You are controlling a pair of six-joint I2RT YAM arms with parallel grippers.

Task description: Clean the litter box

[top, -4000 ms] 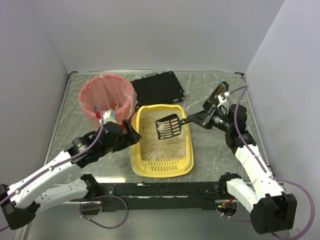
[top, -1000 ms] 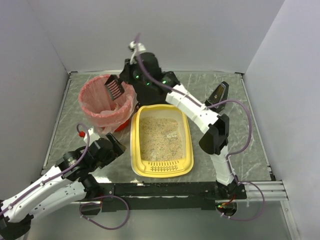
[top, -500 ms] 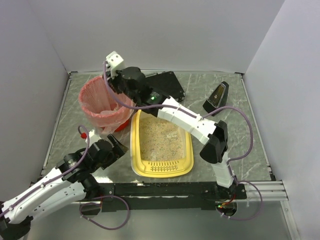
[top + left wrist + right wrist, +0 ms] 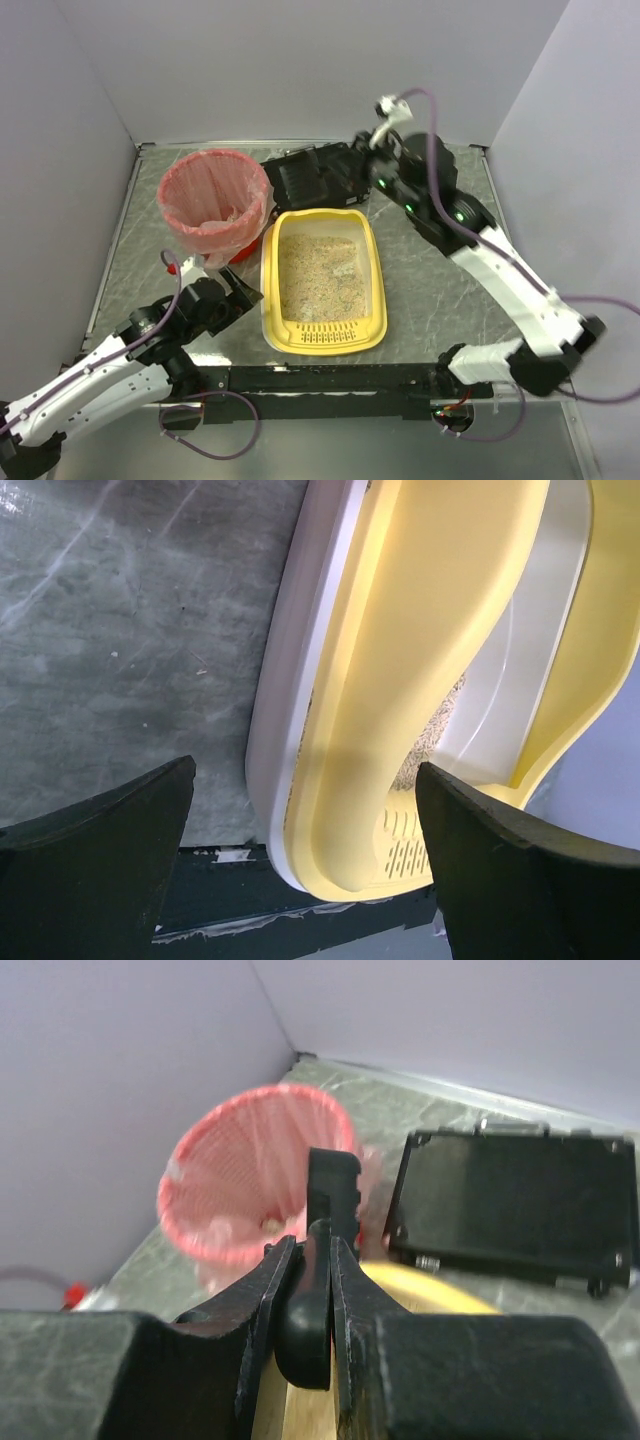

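From above, we see the litter box (image 4: 268, 290) at the table's (image 4: 440, 290) middle, full of sand, its slotted strip toward the arm bases. The bin (image 4: 213, 198) stands just off its far left corner and the case (image 4: 315, 175) lies behind it. The left gripper (image 4: 240, 292) sits just beside the box's left rim. The right arm (image 4: 470, 240) reaches high over the case's right end.

Through the left wrist, we see the fingers (image 4: 100, 860) spread wide and holding nothing, with the box's yellow rim beyond them.

Through the right wrist, the right gripper (image 4: 312, 1250) is clamped tight on the black handle of the scoop (image 4: 332, 1185). The scoop is edge-on, with the bin beyond it and the case to the right.
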